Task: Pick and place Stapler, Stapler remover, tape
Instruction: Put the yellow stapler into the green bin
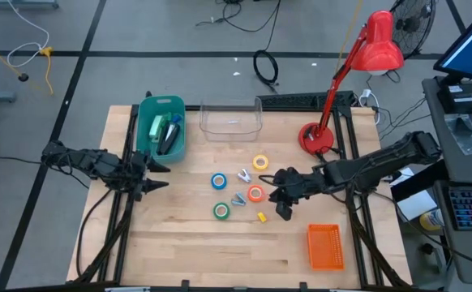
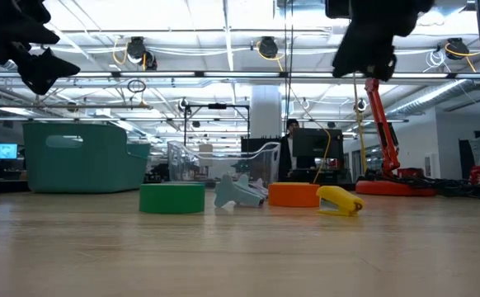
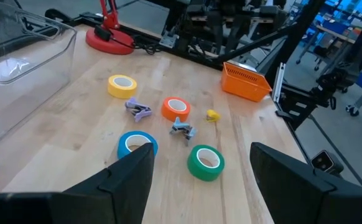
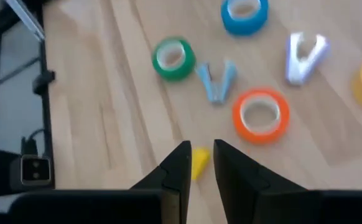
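Note:
Four tape rolls lie flat mid-table: blue, green, orange and yellow. Two small staple removers lie among them, and a tiny yellow piece lies nearer the front. A dark long thing that looks like the stapler lies in the teal bin. My right gripper hangs well above the table, just right of the orange roll. It slants down, with its fingers all but shut and nothing between them. My left gripper waits open at the left, beside the bin.
A clear plastic container stands at the back centre, next to the teal bin. A red desk lamp has its base at the back right. An orange basket sits at the front right. Bare wood lies along the near edge.

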